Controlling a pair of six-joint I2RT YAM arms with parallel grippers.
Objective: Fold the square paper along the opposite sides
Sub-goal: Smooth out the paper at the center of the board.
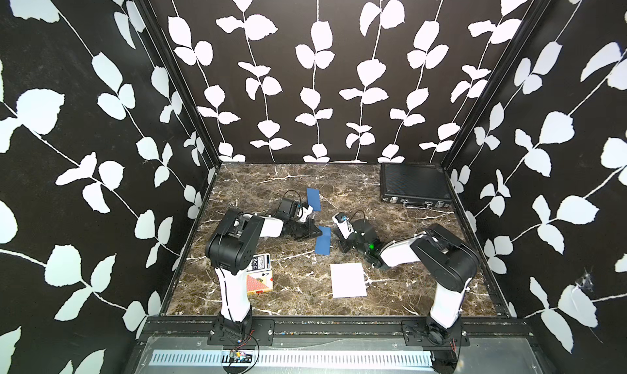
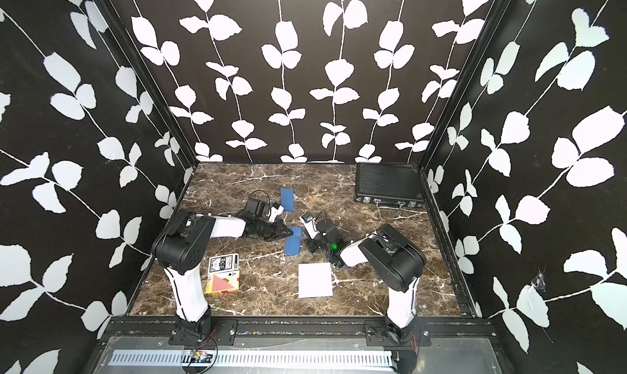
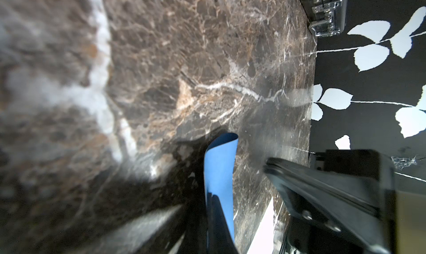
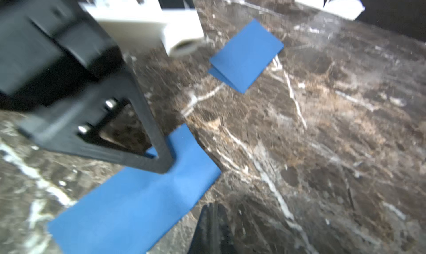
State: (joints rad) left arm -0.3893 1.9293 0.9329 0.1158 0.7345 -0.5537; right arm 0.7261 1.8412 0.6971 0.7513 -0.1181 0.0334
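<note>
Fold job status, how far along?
Done: the far blue paper lies folded into a strip. In hand: the left end effector, shut, has its tip on the near blue paper, already doubled over; the right end effector sits shut beside it. Left: the white paper lies flat, unfolded.

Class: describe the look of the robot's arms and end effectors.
The left arm and right arm match: white link shells between rounded black joints. The left end effector and right end effector are black and taper to points. Each wrist carries a white camera with a looped black cable; the right shows a green light.
</note>
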